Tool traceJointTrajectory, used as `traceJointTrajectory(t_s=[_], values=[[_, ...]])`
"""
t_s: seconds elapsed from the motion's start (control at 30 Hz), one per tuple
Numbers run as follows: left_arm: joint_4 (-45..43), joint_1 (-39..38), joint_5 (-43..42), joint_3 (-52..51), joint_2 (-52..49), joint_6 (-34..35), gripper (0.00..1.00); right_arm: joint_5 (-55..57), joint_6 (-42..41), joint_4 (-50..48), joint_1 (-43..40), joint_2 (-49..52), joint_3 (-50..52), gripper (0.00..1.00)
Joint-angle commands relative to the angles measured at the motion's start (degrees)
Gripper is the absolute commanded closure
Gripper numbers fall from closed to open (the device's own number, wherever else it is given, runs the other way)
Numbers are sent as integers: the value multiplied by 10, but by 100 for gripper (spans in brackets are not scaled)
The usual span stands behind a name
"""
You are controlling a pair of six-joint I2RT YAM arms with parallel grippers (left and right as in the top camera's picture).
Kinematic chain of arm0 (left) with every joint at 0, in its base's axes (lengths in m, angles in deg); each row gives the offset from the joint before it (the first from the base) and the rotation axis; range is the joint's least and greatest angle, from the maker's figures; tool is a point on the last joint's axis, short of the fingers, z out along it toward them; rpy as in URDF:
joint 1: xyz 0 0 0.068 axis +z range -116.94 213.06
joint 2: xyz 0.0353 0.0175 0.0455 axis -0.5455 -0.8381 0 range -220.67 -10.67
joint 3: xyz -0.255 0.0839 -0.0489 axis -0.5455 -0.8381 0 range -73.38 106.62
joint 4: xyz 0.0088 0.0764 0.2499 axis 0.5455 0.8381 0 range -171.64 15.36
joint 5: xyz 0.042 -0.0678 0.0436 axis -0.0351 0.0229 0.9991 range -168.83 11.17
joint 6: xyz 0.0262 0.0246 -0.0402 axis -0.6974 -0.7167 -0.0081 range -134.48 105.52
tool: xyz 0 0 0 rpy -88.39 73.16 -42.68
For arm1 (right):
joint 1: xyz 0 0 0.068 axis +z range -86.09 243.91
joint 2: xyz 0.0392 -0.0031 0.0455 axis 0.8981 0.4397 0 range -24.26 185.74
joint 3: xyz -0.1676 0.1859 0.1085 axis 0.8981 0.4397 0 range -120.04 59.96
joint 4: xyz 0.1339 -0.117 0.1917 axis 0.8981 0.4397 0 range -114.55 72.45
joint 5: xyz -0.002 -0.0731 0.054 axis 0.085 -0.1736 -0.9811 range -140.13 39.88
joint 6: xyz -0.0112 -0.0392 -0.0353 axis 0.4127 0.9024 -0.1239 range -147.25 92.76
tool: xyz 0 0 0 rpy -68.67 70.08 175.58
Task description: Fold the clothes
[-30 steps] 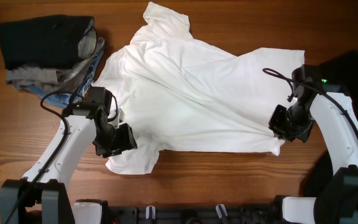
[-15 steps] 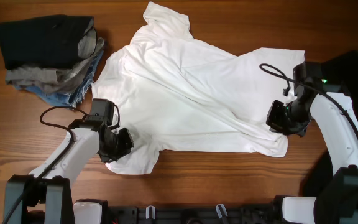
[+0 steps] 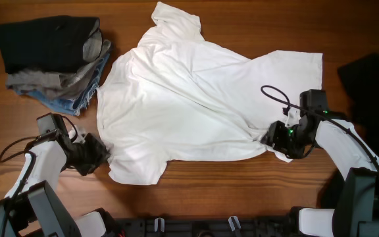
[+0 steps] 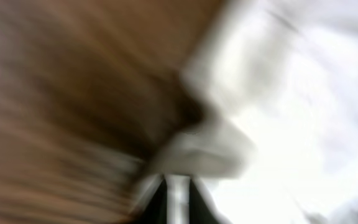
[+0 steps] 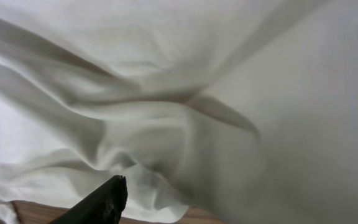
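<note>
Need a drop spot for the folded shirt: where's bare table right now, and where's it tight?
Bare wood: the far right corner, between the white T-shirt and the black garment; the near strip below the shirt's hem, between the left gripper and the right gripper. Crowded: the folded stack at far left, and the shirt's near corners at both grippers.

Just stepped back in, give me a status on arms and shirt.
Left gripper at left edge of shirt, jaws unclear. Right gripper on lower right hem, jaws half open. Shirt spread, wrinkled, unfolded. Folded stack beside its upper left.
</note>
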Motion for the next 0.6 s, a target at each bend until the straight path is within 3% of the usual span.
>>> traceJointTrajectory(t_s=[0.0,0.13,0.17,0.2,0.27,0.33,0.37,0.4,0.47,0.5,0.53,0.57], values=[[4,-44,-147,-3,1,-104,70,-96,89,17,3,-13,-45,36],[-4,-131,-101,-3,1,-107,59,26,63,128,3,-60,-167,25],[-14,-156,-76,-3,0,-107,51,42,46,140,3,-66,-197,21],[-24,-177,-55,-3,0,-104,43,45,45,143,3,-68,-226,18],[-45,-220,-4,-3,0,-85,36,45,21,115,3,-68,-252,13],[-59,-247,99,-5,0,0,36,60,-12,62,3,-55,-251,10],[-61,-247,115,-5,-2,23,46,57,-14,34,3,-40,-250,12],[-62,-243,125,-5,-4,50,66,46,-16,4,3,-20,-250,15],[-65,-220,128,-5,-18,78,92,21,-32,-48,5,28,-250,21],[-65,-202,128,-5,-28,81,96,13,-43,-66,7,52,-250,27],[-64,-179,127,-5,-41,81,96,9,-54,-86,13,86,-250,46],[-64,-165,127,-5,-49,80,96,9,-61,-99,19,112,-250,57]])
